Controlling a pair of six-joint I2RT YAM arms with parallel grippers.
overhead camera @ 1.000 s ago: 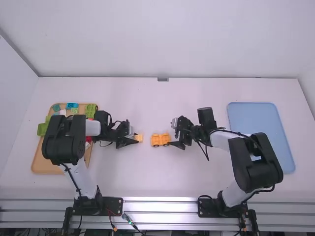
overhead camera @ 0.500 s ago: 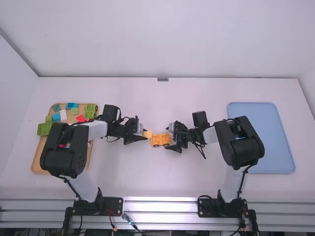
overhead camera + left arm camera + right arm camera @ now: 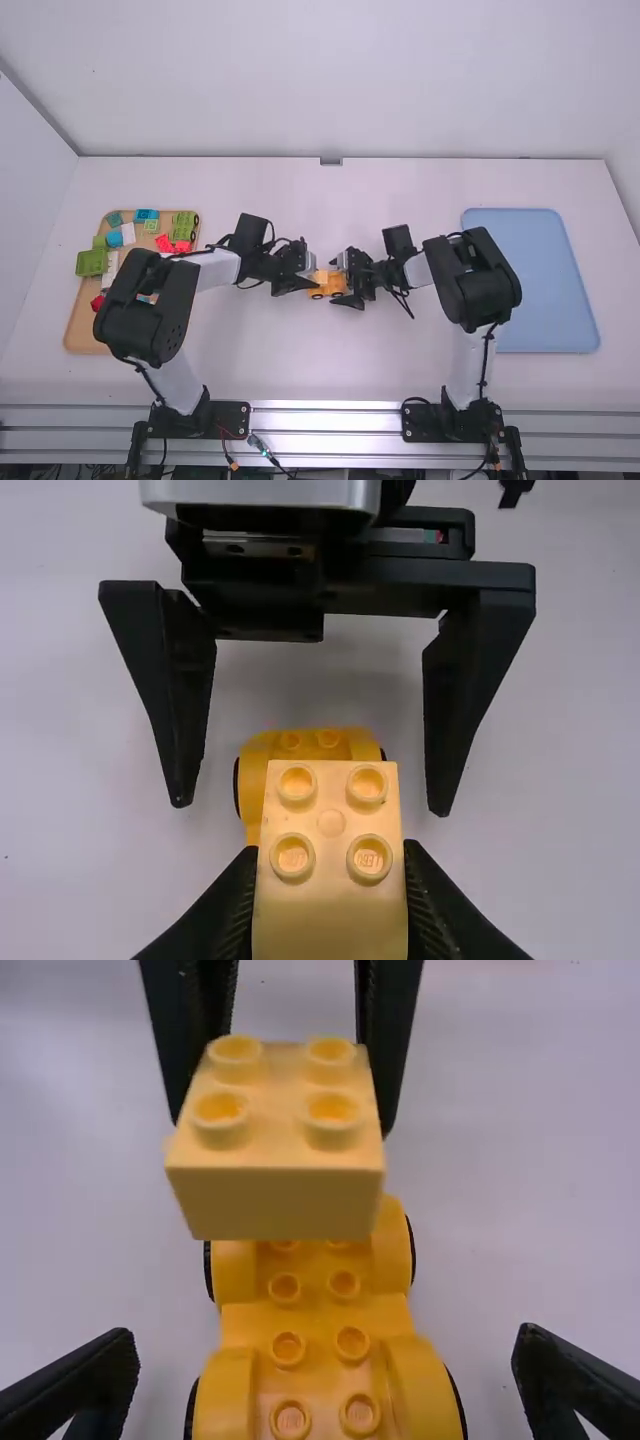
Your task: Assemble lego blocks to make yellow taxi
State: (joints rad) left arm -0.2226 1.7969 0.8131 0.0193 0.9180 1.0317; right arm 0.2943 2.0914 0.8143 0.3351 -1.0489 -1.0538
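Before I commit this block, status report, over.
Left end effector shut on pale yellow block, above wheeled base. Right end effector open, fingers either side of base. Possible snag: those fingers, close by.

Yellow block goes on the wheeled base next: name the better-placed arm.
Left, I'd say: the left tool grips the block over the wheeled base. The right tool is open with the base between its fingers, so it seems better suited to steadying.

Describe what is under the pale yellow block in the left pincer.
Below the block sits the orange-yellow car base, its black wheels and round studs partly showing. What the block covers is hidden.
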